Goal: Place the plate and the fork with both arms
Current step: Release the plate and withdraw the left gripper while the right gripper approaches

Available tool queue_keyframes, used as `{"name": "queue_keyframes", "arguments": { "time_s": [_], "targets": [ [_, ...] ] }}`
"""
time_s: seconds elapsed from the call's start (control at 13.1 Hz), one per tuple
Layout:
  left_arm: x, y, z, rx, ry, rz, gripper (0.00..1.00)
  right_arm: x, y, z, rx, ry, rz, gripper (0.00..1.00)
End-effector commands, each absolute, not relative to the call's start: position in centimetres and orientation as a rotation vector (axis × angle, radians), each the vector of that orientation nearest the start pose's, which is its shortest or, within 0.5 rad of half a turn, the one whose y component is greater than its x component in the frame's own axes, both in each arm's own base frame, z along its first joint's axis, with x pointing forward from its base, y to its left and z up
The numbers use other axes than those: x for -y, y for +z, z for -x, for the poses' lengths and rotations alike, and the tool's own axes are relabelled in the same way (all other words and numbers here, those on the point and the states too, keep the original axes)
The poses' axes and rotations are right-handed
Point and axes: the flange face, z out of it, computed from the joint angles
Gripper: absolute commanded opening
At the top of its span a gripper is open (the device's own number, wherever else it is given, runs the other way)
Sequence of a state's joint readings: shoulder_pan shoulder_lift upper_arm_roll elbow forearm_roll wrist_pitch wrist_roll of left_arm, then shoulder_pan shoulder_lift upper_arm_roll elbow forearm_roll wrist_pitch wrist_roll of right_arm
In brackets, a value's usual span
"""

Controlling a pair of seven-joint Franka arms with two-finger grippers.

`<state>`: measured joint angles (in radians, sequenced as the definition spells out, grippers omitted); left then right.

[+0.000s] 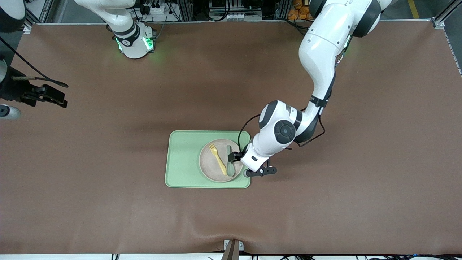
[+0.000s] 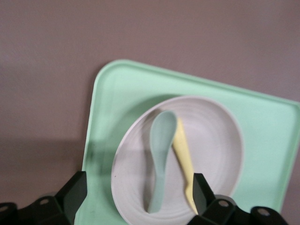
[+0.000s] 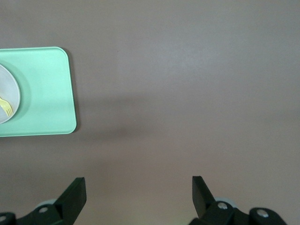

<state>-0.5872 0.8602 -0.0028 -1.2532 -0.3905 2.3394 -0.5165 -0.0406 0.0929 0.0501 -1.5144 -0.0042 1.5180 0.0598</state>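
A light-green tray (image 1: 184, 159) lies near the middle of the brown worktop (image 1: 361, 180). The plate (image 1: 209, 166) sits on the tray, in the half toward the left arm's end of the worktop. On the plate lie the fork (image 1: 218, 158) and a grey-green spoon (image 1: 230, 161), side by side; the fork's handle end meets the spoon's bowl near the rim nearest the front camera, and the fork's tines point toward the robots' bases. In the left wrist view the spoon (image 2: 161, 157) and the fork (image 2: 183, 159) appear to touch or cross at the spoon's bowl, though the overlap is hard to judge there.

The left gripper (image 1: 241, 163) hangs over the tray's edge and the plate's rim on the side toward the left arm. Its fingers (image 2: 70, 194) are spread wide, roughly half the plate's width apart, and grasp nothing; the plate (image 2: 220, 154) and tray (image 2: 117, 93) show between them.

The right gripper (image 3: 138, 194) is over bare worktop at the right arm's end, well apart from the tray; this arm is moving. Its fingers (image 3: 75, 194) are likewise spread wide and empty, and its wrist view catches a corner of the tray (image 3: 47, 93) with a slice of the plate (image 3: 11, 91) and the fork's tines (image 3: 5, 107).

No brand, label or writing can be read on any of these things.
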Motion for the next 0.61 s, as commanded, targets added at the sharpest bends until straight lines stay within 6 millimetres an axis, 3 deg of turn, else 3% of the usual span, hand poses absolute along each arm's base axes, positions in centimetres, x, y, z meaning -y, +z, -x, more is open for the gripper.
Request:
{"name": "queue_keyframes", "arguments": {
  "time_s": [0.0, 0.15, 0.53],
  "targets": [
    [40.8, 32.5, -65.2, 0.367, -0.045, 3.513, 1.0, -1.9, 55.4, -59.7, -0.012, 0.24, 3.129, 1.0],
    [38.2, 36.9, -65.9, 0.39, -0.031, 3.518, 1.0, -5.0, 53.6, -60.7, 0.061, 0.236, 3.13, 1.0],
    [29.8, 44.6, -66.8, 0.405, 0.038, 3.435, 1.0, -13.4, 48.7, -64.1, 0.254, 0.055, 3.12, 1.0]
  ]
}}
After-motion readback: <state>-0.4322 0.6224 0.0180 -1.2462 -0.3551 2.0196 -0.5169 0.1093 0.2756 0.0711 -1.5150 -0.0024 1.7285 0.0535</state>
